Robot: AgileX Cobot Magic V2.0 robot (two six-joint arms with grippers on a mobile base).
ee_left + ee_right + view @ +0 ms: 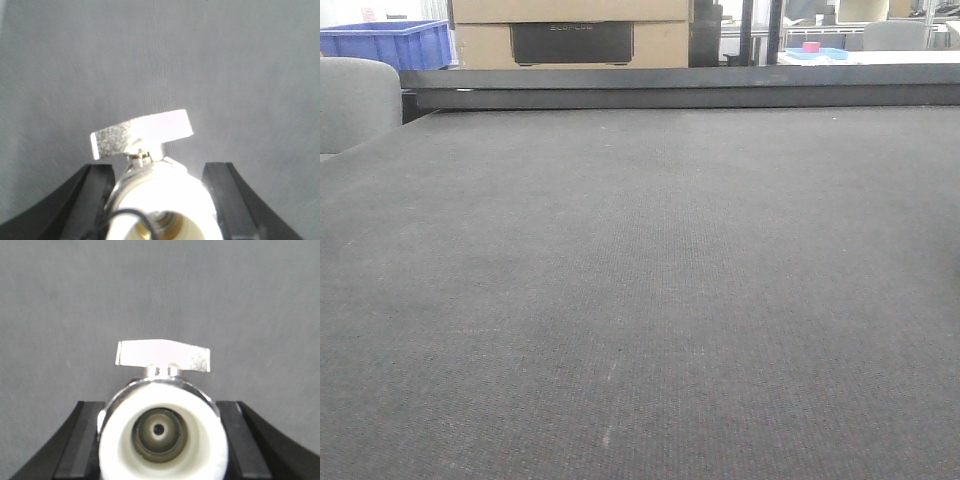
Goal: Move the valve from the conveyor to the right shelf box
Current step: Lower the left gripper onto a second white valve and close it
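Transport stage: left gripper and right gripper each clench a valve over conveyor; next, likely swing to right box.

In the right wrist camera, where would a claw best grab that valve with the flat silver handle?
Grip the valve by its round white body, a finger on each side, coming from its open end, handle clear on top. The body offers two broad opposite flanks; the flat handle is thin and probably turns. The right gripper sits just so.
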